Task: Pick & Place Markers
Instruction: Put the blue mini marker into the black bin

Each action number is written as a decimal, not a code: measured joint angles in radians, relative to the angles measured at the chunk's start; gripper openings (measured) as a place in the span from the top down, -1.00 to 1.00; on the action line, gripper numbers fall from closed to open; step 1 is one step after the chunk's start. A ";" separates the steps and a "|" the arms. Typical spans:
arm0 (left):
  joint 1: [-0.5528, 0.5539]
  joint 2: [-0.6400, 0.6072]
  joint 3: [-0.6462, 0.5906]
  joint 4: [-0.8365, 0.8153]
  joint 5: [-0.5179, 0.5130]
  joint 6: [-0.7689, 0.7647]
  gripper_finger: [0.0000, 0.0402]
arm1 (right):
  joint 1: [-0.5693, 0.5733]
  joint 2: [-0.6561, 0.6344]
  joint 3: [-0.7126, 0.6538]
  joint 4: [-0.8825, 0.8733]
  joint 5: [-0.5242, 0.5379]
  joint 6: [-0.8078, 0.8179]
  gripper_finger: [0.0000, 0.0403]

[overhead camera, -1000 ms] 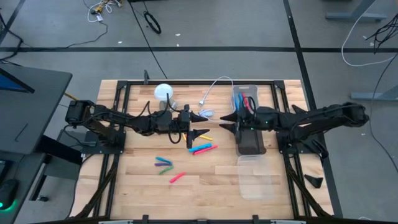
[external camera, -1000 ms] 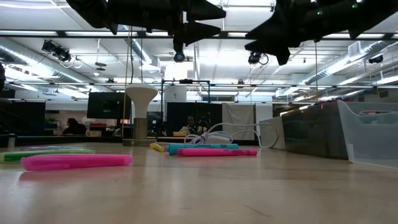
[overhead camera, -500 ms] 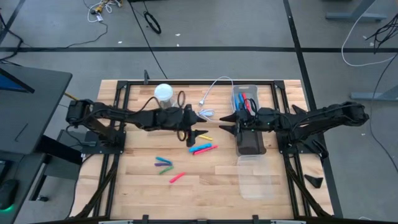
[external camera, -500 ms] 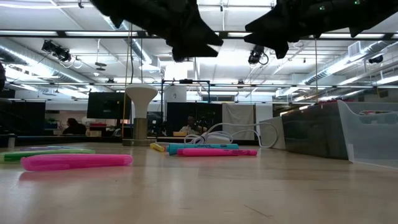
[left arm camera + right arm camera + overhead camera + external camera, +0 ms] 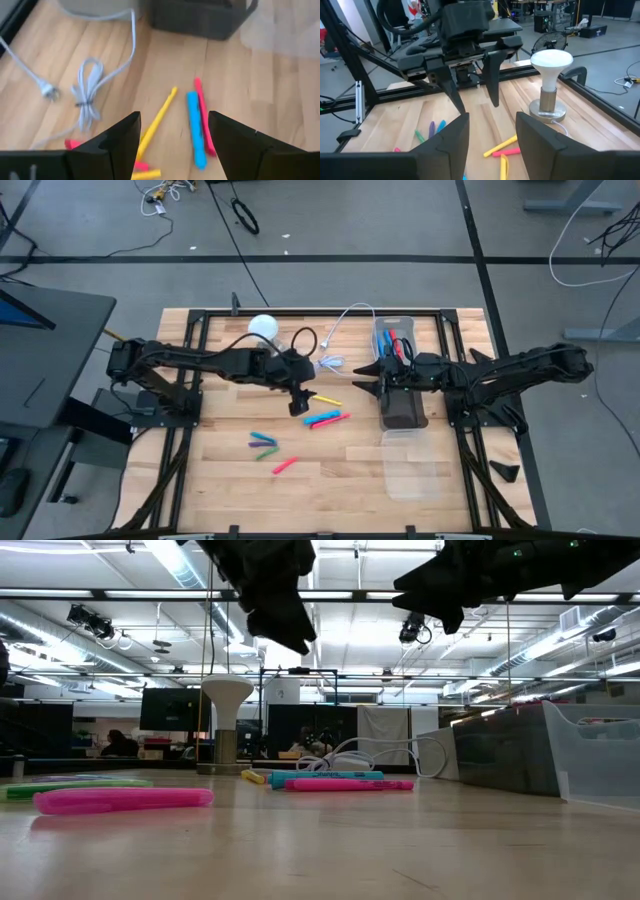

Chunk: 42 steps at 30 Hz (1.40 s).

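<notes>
Hanging above the yellow, blue and pink markers in mid-table, the left gripper has fingers spread, holding nothing. Right gripper, also spread, waits beside the dark bin. No writing is readable.

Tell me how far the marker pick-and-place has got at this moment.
Partly done. Several markers already stand in the container behind the dark bin. Nothing is held: the left gripper hangs open above the yellow marker, blue marker and pink marker, while the right gripper waits open beside the bin. Left: those three, plus the loose markers nearer the table's front.
</notes>
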 joint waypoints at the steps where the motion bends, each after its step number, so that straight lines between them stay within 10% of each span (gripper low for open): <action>1: 0.000 0.000 0.001 -0.022 0.000 -0.002 -0.19 | 0.000 0.000 0.000 0.000 0.000 0.000 0.19; 42: -0.184 0.000 0.000 -0.670 0.210 -0.342 -0.18 | 0.000 0.000 0.000 -0.013 0.000 -0.002 0.19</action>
